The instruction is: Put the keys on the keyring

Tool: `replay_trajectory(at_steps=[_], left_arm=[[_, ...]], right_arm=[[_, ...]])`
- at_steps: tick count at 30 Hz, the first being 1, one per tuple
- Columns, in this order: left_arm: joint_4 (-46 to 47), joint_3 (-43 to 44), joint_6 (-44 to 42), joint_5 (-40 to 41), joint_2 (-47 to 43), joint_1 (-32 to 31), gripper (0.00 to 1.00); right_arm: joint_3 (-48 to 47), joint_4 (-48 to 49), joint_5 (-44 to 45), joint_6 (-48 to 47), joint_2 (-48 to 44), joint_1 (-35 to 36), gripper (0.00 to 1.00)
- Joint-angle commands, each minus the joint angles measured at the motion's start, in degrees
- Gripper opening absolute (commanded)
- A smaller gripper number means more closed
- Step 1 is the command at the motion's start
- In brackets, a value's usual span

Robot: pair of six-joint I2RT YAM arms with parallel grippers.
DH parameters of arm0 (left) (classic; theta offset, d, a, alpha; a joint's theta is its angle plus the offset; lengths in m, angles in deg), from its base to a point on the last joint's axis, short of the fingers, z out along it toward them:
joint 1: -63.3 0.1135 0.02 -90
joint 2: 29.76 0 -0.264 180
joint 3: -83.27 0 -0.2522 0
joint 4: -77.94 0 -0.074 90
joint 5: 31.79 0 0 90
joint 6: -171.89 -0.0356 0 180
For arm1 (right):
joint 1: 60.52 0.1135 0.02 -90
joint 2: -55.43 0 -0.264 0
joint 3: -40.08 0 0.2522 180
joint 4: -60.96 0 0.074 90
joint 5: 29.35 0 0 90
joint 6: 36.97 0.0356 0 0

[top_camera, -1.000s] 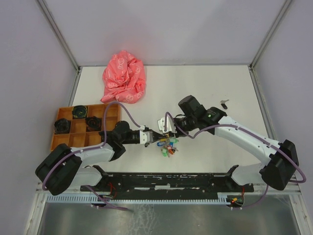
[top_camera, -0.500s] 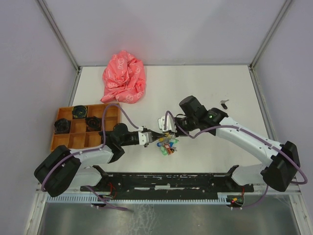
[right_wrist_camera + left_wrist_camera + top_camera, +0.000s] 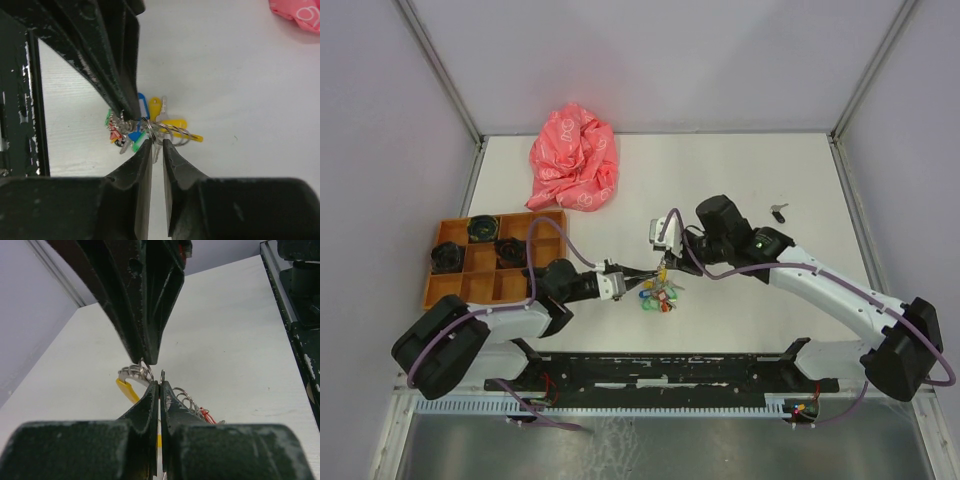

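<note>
Seen from above, the left hand [image 3: 626, 283] and the right hand [image 3: 666, 268] meet at the keyring [image 3: 660, 293] in the middle of the counter [image 3: 750, 170]. A black key [image 3: 778, 211] lies alone, well apart from the ring, so the job is not done. In the left wrist view, the left hand pinches tight on the ring's wire. In the right wrist view, the right hand's fingers [image 3: 140, 170] are almost together at the ring. I cannot tell if they grip it.

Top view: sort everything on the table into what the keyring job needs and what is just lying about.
For the job:
keyring with coloured tags
black-headed key

Lying about:
crumpled pink bag
orange compartment tray
black round parts in the tray
</note>
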Motion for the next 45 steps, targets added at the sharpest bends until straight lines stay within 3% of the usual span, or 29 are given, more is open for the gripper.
replay_trajectory(at_steps=[1,6,11,14,16,17,24,28,32,45], left_arm=[[8.9,-0.9,1.0,-1.3,0.8,-0.2,0.03],[12.4,-2.4,2.1,2.9,1.6,-0.1,0.03],[13.1,-0.9,9.7,9.7,3.9,0.3,0.03],[12.6,0.3,15.7,12.0,4.6,1.0,0.03],[12.4,0.6,19.6,14.3,4.5,1.1,0.03],[11.9,0.7,21.2,15.3,4.3,1.2,0.03],[-5.6,4.4,28.8,24.6,-0.9,2.9,0.03],[-11.5,5.8,33.8,26.6,-2.0,6.2,0.03],[-18.1,7.8,36.6,28.1,-1.2,9.0,0.03],[-29.6,10.3,31.6,26.8,-3.2,9.5,0.03]], right_arm=[[0.1,7.4,5.1,10.1,-1.7,-0.8,0.30],[0.8,7.7,16.5,17.8,-5.1,-1.3,0.47],[3.7,9.9,32.6,24.5,-7.7,-1.7,0.61],[2.5,7.9,38.7,28.5,-6.5,-2.6,0.83],[2.0,7.7,41.1,31.7,-5.3,-4.4,0.88],[1.9,7.9,41.5,33.1,-4.7,-5.8,0.99],[-0.6,7.0,42.4,36.5,-0.6,-10.8,1.00],[-5.6,2.1,41.0,36.7,4.1,-12.0,1.00],[-5.3,4.1,42.2,37.0,6.7,-15.4,1.00],[-13.6,3.8,29.3,44.0,25.4,-40.4,0.86]])
